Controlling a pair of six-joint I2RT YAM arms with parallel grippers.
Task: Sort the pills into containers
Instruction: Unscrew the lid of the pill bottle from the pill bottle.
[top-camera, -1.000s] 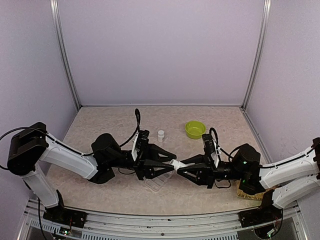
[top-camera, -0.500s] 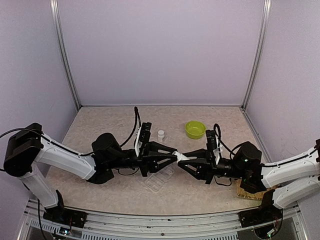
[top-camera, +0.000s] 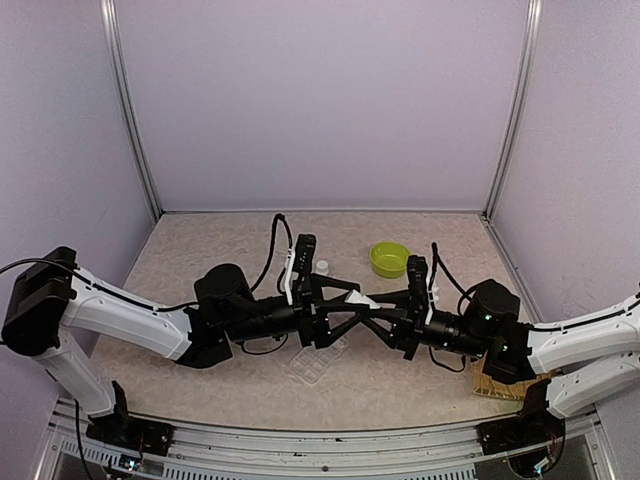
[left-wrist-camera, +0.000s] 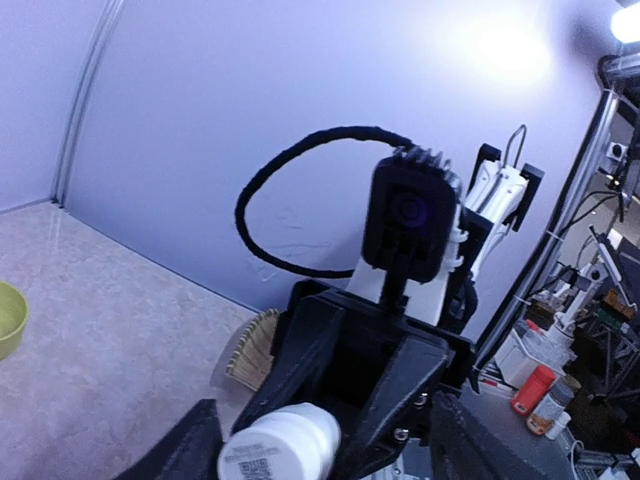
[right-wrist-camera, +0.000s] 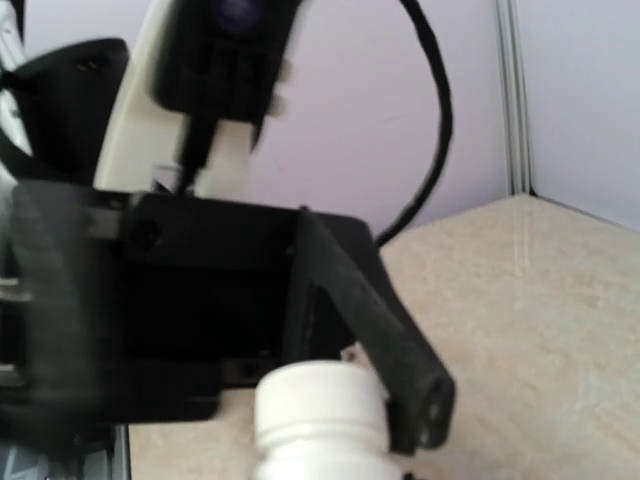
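Both arms have moved level since a second ago and now meet above the clear pill box (top-camera: 317, 366), which lies on the beige speckled table (top-camera: 200, 260). The left gripper (top-camera: 352, 303), its jaws newly spread, flanks a white bottle (top-camera: 364, 300) clamped in the right gripper (top-camera: 375, 308). Lilac walls (top-camera: 320, 100) enclose the cell. Any pills are too small to discern.

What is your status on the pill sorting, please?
Right claw shut on white bottle. Left claw open at its cap. Pill box lying beneath them. Nothing seen in the way.
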